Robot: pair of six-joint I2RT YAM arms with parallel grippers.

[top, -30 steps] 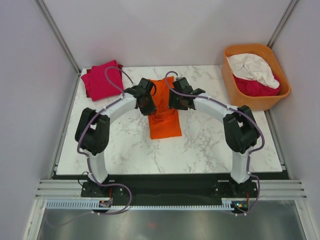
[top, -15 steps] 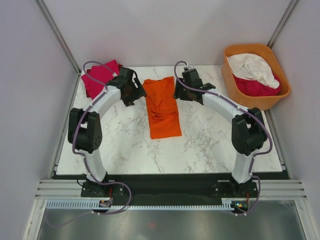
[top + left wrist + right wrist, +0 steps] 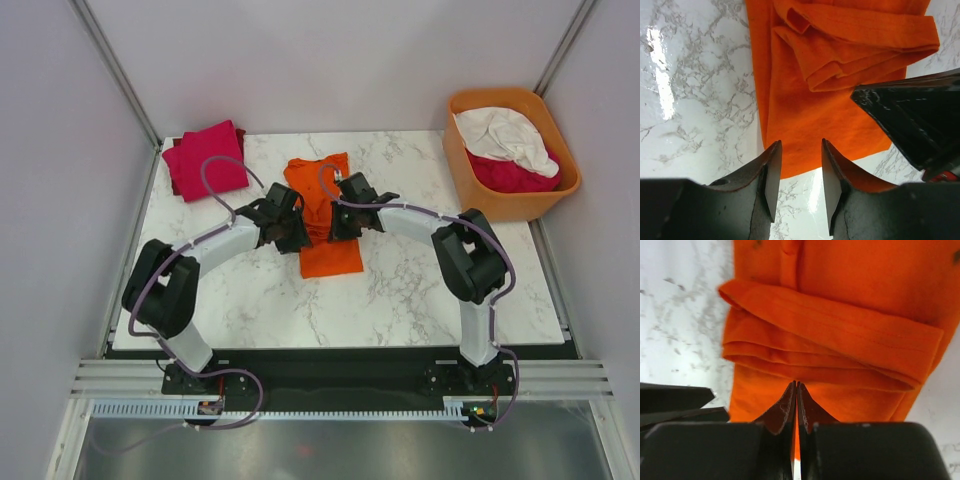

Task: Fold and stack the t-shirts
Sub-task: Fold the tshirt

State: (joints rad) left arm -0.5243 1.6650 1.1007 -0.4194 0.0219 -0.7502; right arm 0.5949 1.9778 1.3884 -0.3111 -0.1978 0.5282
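top view: the orange t-shirt [image 3: 331, 262] lies as a long narrow strip in the middle of the tabletop [image 3: 420, 290], its far half bunched into loose folds. both arms bend in over it, left claw [image 3: 292, 232] at its left edge and right claw [image 3: 338, 222] at its right edge, pretty near each other. a folded magenta t-shirt [image 3: 205, 160] sits at the far left corner. the tub [image 3: 458, 150] off to the right holds a white t-shirt [image 3: 505, 132] on top of a crimson t-shirt [image 3: 515, 177].

left wrist view: left claw [image 3: 799, 175] is open by just a narrow slot with nothing between the fingers, hovering over the near hem of the orange t-shirt [image 3: 805, 115]. the other arm's black body pokes in from the right.

right wrist view: right claw [image 3: 796, 390] has its tips pressed together right at the stacked folds of the orange t-shirt [image 3: 840, 335]. can't tell if any cloth is actually pinched.

what worries me: those folds look loose, so grabbing only the top layer would probably peel the bundle open. the marble looks slick too, so the whole shirt could slide instead of folding. and with the claws this near each other, a sloppy move could knock them together.
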